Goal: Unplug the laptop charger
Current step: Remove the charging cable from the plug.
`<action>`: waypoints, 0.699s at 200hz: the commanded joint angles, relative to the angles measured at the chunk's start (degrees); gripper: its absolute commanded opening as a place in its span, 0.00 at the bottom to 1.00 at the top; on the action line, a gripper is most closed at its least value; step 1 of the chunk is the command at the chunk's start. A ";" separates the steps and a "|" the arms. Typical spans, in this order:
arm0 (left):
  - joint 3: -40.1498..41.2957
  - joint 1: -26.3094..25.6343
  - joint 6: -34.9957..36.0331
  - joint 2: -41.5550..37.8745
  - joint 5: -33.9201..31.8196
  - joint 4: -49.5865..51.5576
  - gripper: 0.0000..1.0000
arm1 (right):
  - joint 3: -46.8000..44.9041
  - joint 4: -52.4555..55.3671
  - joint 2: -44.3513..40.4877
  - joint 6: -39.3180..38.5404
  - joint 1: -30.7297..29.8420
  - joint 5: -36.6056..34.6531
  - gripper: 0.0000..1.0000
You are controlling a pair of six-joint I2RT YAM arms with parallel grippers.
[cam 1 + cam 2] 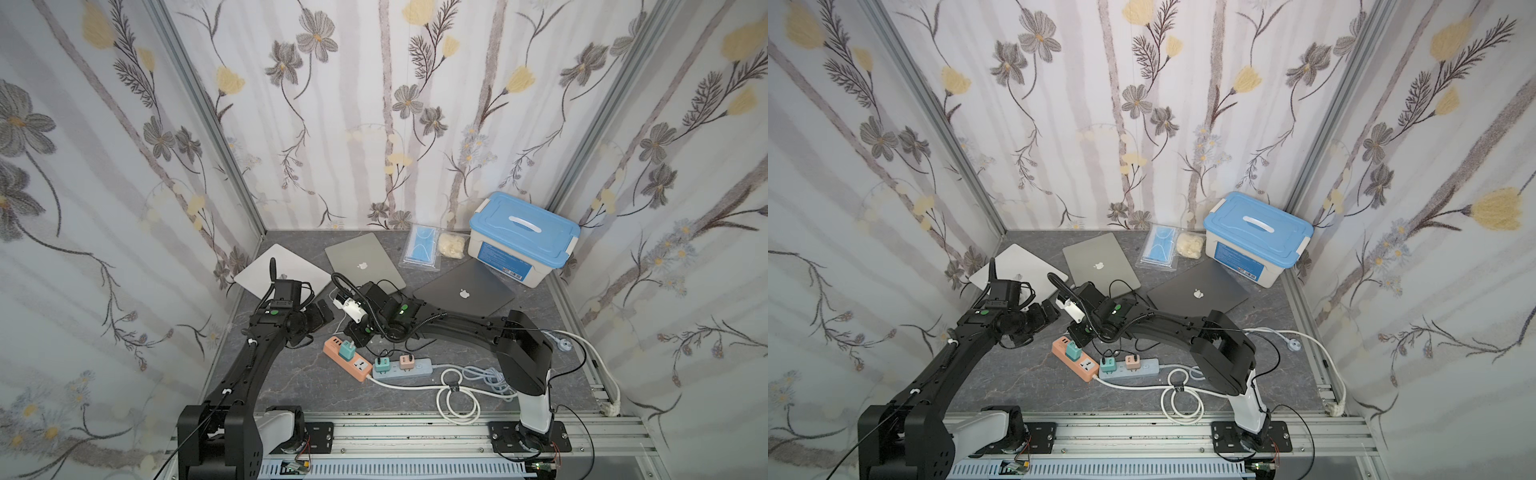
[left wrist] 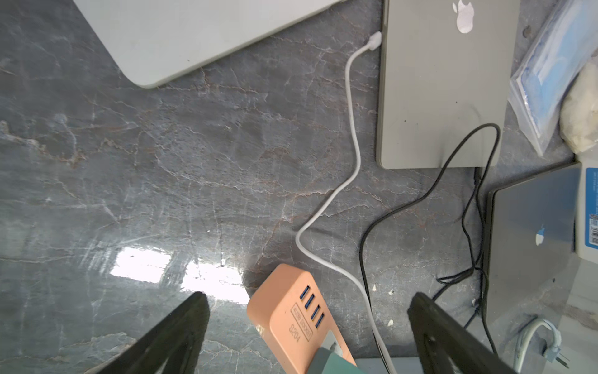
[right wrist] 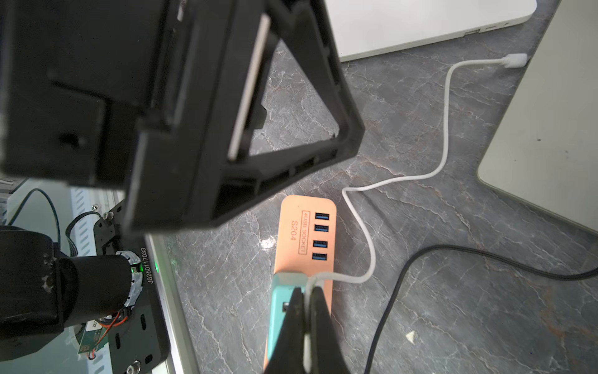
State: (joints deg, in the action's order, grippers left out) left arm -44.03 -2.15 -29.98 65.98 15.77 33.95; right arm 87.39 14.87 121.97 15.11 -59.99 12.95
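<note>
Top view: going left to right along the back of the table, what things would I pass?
In a top view: white laptop → silver laptop → bag of blue masks → cream-coloured lump → blue-lidded box. The dark laptop lies in front of them, so it is left out.

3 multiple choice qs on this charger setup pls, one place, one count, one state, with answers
1. The charger with the white cable is plugged into: A the orange power strip; B the blue-grey strip; C a wall socket.
2. How many laptops lie on the table? A two; B three; C four.
3. The right gripper is: A wide open; B shut on the white cable; C holding a laptop.
Answers: 1 A, it stands on the orange strip; 2 B, three closed lids in both top views; 3 B, it pinches the cable.
</note>
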 commanded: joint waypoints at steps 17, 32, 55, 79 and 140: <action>4.62 -0.69 -3.67 -5.04 5.76 0.30 1.00 | 0.16 -5.06 0.68 1.09 -0.13 3.96 0.00; 5.83 -1.45 -6.08 -7.81 6.64 0.79 1.00 | -0.12 -5.94 0.63 1.56 -0.22 5.05 0.00; 8.36 -1.45 -9.62 -12.95 4.98 2.61 1.00 | -0.20 -5.50 0.33 2.48 -0.16 3.02 0.00; 12.40 -1.67 -13.85 -17.93 6.20 2.38 1.00 | -0.05 -5.56 0.19 2.71 -0.13 1.81 0.00; 17.10 -3.51 -20.15 -26.36 3.33 5.04 0.98 | -0.56 -6.21 0.36 4.11 -0.65 2.02 0.00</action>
State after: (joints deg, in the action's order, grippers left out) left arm -28.69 -5.50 -46.02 41.41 19.49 38.04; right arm 86.96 12.32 122.52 18.20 -60.36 15.75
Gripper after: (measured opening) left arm 0.982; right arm 0.049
